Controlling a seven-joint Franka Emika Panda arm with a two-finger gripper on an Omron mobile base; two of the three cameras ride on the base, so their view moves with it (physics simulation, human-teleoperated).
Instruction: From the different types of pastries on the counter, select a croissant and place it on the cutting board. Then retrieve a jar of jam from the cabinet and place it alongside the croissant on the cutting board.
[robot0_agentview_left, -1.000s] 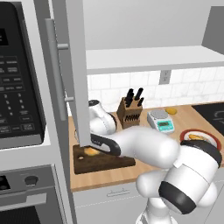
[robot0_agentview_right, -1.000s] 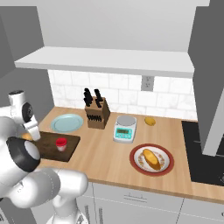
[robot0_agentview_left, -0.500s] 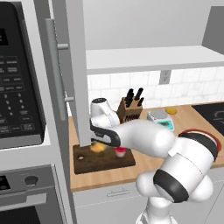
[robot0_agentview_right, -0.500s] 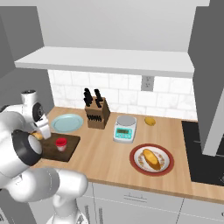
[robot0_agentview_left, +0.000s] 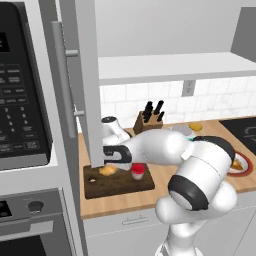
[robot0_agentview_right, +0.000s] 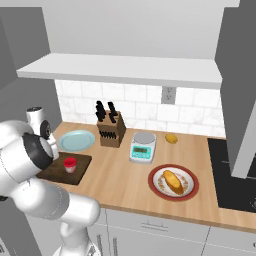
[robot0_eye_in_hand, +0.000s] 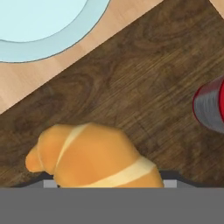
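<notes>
Jar of jam (robot0_agentview_left: 137, 170) rests on cutting board (robot0_agentview_left: 120, 185), croissant held above it; gripper (robot0_agentview_left: 111, 156) spread unclear to us; careless retreat could topple the jar.

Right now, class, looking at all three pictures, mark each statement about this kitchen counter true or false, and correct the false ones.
1. The croissant lies on the cutting board. False: the gripper holds it above the board.
2. The jam jar stands on the blue plate. False: it stands on the cutting board.
3. The knife block stands by the tiled wall. True.
4. The red-rimmed plate holds nothing. False: an oval pastry lies on it.
</notes>
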